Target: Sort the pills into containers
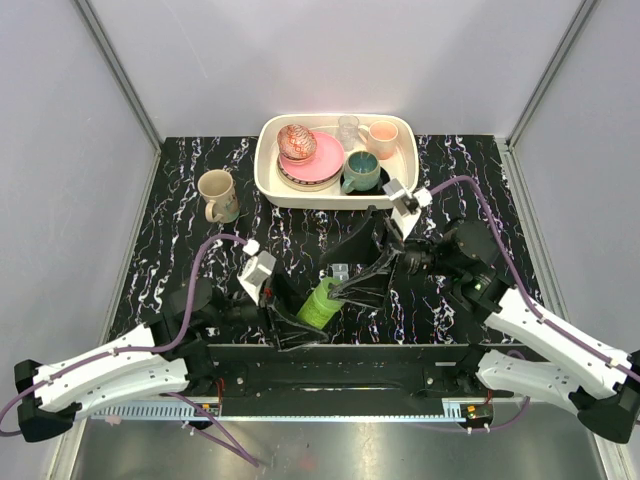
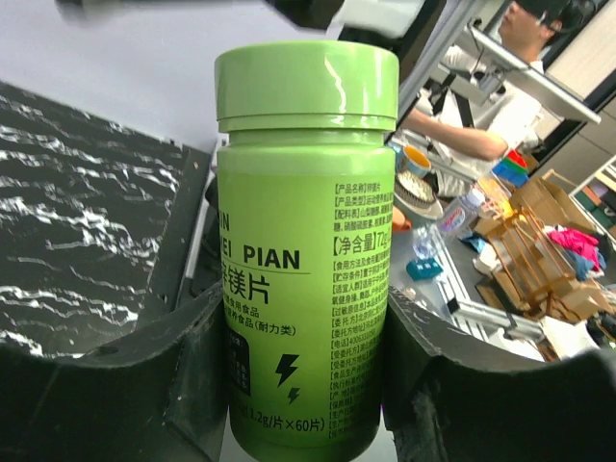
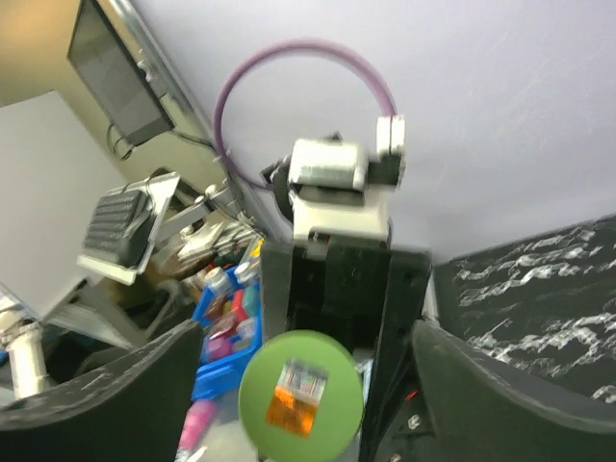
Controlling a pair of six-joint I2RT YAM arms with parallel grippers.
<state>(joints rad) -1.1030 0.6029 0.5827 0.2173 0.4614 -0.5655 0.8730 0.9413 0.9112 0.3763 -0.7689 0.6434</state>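
My left gripper point(image 1: 300, 320) is shut on a small green bottle point(image 1: 320, 303) and holds it tilted, cap toward the right arm. In the left wrist view the bottle point(image 2: 303, 241) fills the frame, clamped low between both fingers point(image 2: 144, 385), with its cap on. My right gripper point(image 1: 345, 285) is open at the cap end. In the right wrist view the round green cap point(image 3: 300, 395) faces the camera between the spread fingers point(image 3: 500, 395), with gaps on both sides. A small clear-and-orange patch sits on the cap; I cannot tell what it is. The pills are out of view.
A white tray point(image 1: 268, 170) stands at the back centre with a pink plate point(image 1: 320, 160), a teal mug point(image 1: 360, 172), a pink cup point(image 1: 382, 138) and a glass. A beige mug point(image 1: 217, 195) stands on the marbled black table at the back left.
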